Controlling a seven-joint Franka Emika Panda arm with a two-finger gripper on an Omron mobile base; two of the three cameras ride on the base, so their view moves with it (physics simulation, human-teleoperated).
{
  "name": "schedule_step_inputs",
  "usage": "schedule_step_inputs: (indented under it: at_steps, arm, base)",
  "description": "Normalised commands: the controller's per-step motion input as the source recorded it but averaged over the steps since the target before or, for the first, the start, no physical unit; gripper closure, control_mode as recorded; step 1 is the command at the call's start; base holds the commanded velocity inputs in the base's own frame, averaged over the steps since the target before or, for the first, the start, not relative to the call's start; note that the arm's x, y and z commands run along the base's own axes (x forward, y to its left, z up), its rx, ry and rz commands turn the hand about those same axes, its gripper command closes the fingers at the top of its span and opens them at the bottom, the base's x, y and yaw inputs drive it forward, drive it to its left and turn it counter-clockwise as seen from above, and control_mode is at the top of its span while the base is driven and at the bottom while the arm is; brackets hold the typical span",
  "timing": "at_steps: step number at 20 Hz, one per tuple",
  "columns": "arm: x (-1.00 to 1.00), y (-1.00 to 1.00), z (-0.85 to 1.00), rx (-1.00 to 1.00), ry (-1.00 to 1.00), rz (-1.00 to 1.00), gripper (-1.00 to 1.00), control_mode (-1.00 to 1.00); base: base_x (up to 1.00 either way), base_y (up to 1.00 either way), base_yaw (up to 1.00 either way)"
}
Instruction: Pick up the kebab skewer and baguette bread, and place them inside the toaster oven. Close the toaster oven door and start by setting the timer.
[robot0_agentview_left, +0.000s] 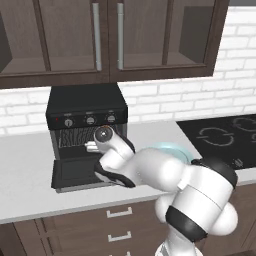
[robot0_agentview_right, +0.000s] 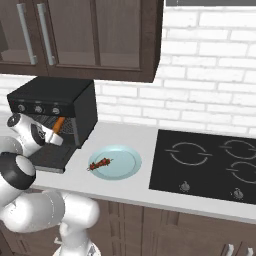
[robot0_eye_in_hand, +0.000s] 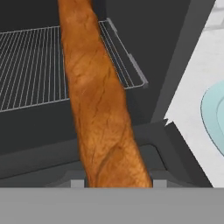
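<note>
The black toaster oven (robot0_agentview_left: 85, 103) stands on the counter with its door (robot0_agentview_left: 75, 175) dropped open and flat. My gripper (robot0_agentview_left: 92, 146) is at the oven mouth, just above the door, shut on the near end of the baguette bread (robot0_agentview_right: 58, 124). In the hand view the long orange-brown baguette bread (robot0_eye_in_hand: 98, 100) points away from the hand, over the door and across the wire rack (robot0_eye_in_hand: 30, 70) into the oven. The kebab skewer (robot0_agentview_right: 100, 163), a short stick of dark reddish chunks, lies on the pale blue plate (robot0_agentview_right: 125, 161) to the oven's right.
A black cooktop (robot0_agentview_right: 210, 160) is set into the counter right of the plate. Dark wall cabinets (robot0_agentview_left: 107, 40) hang above the oven, against a white brick wall. My white arm crosses the counter's front edge between the oven door and the plate (robot0_agentview_left: 172, 149).
</note>
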Motion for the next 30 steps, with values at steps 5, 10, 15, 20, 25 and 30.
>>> schedule_step_inputs:
  at_steps: [5,10,15,20,25,30]
  arm:
    - [0.3,0.0,0.0,0.0,-0.07,0.0,1.0,-1.0]
    - [0.17,0.0,0.0,0.0,-0.17,0.0,1.0,-1.0]
    - [0.32,0.0,0.02,0.0,-0.05,0.0,1.0,-1.0]
    - [0.34,0.01,0.14,0.0,0.0,0.0,1.0,-1.0]
    - [0.23,0.24,0.08,0.0,0.0,0.0,1.0,-1.0]
    - [0.35,0.15,0.12,0.0,0.0,0.0,1.0,-1.0]
  base:
    - [0.0,0.0,0.0]
    - [0.0,0.0,0.0]
    - [0.0,0.0,0.0]
    - [0.0,0.0,0.0]
    - [0.0,0.0,0.0]
    - [0.0,0.0,0.0]
